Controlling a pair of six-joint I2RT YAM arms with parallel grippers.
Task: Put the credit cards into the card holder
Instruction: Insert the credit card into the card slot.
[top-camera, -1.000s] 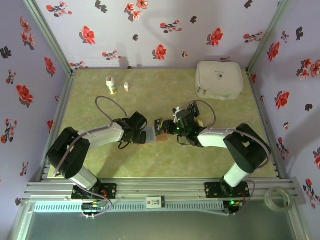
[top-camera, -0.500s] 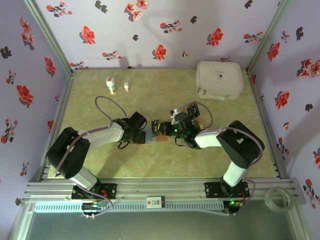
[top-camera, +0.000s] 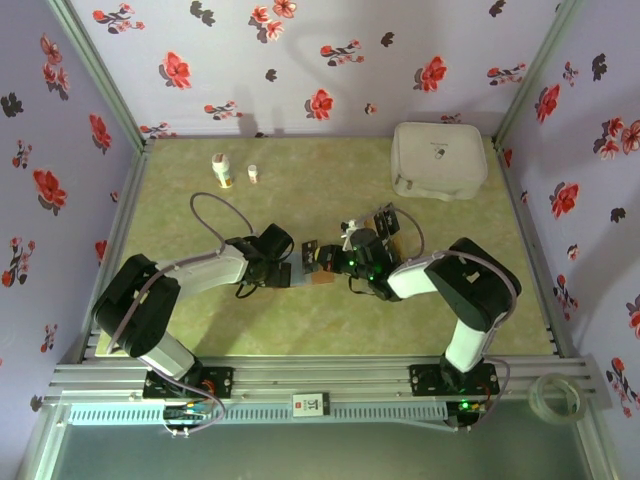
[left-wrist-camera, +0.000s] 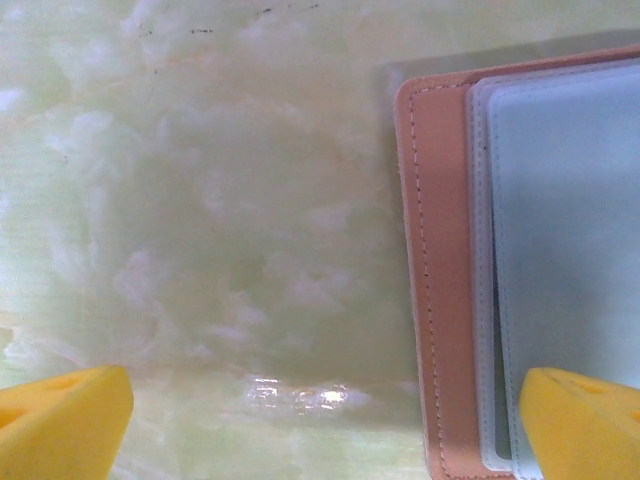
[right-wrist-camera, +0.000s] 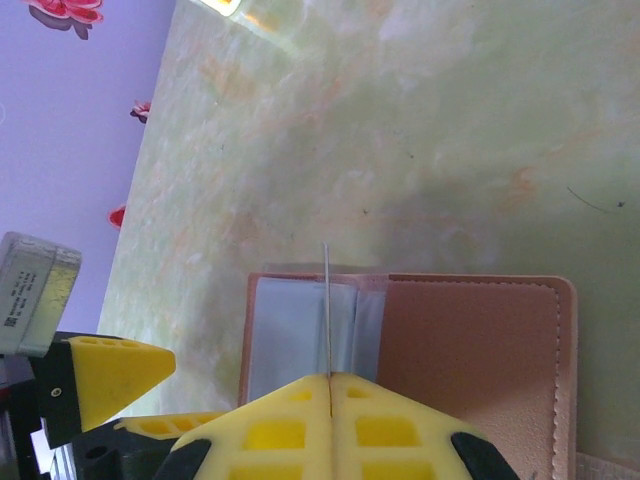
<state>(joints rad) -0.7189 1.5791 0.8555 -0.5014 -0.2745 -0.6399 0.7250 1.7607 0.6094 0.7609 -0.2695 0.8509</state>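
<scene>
The card holder (right-wrist-camera: 470, 350) lies open on the table, reddish-brown outside with a pale grey-blue inside (left-wrist-camera: 570, 250). In the top view it (top-camera: 318, 272) sits between the two grippers. My right gripper (right-wrist-camera: 329, 378) is shut on one of the credit cards (right-wrist-camera: 327, 300), a thin card seen edge-on, standing over the pale pockets. My left gripper (left-wrist-camera: 320, 425) is open at the holder's left edge, one yellow fingertip (left-wrist-camera: 585, 420) resting over the holder. A few dark and orange cards (top-camera: 386, 222) lie just behind the right wrist, partly hidden.
A large white rounded case (top-camera: 440, 160) stands at the back right. Two small bottles (top-camera: 222, 172) stand at the back left. A roll of tape (top-camera: 560, 395) lies on the frame at the front right. Floral walls close in the table.
The right gripper has moved a little left with the card, closer over the open holder. The left arm has stayed where it was.
</scene>
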